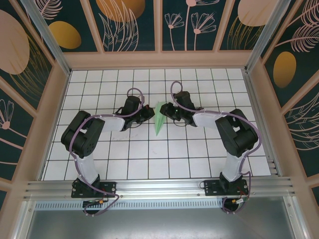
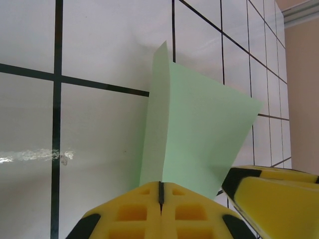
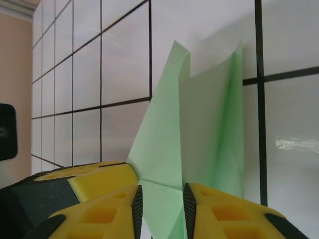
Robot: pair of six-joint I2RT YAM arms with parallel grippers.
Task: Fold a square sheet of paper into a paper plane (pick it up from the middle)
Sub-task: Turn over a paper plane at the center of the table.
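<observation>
Out in the middle of the white gridded table (image 1: 149, 149), the two arms reach in from either side and meet at the paper plane (image 1: 159, 119). It is a slim, pale green dart whose narrow tip points toward the near edge and whose wider end points toward the far wall. The left claw (image 1: 148, 113) sits just to the left of the plane and the right claw (image 1: 168, 110) just to its right, both close against the wider end. Seen from the left wrist, the left claw's yellow fingers (image 2: 129, 214) are pressed flat together with the green paper coming up from the seam between them, so this claw is clamped on the plane. A sharp crease runs up the paper and one flap fans out to the right. A yellow finger of the right claw pokes in at the lower right of that view. Seen from the right wrist, the right claw's fingers (image 3: 224, 214) stand a little apart with the folded paper filling the gap between them. They are not actually squeezing it. The paper rises there in two upright layers above the tiles.
</observation>
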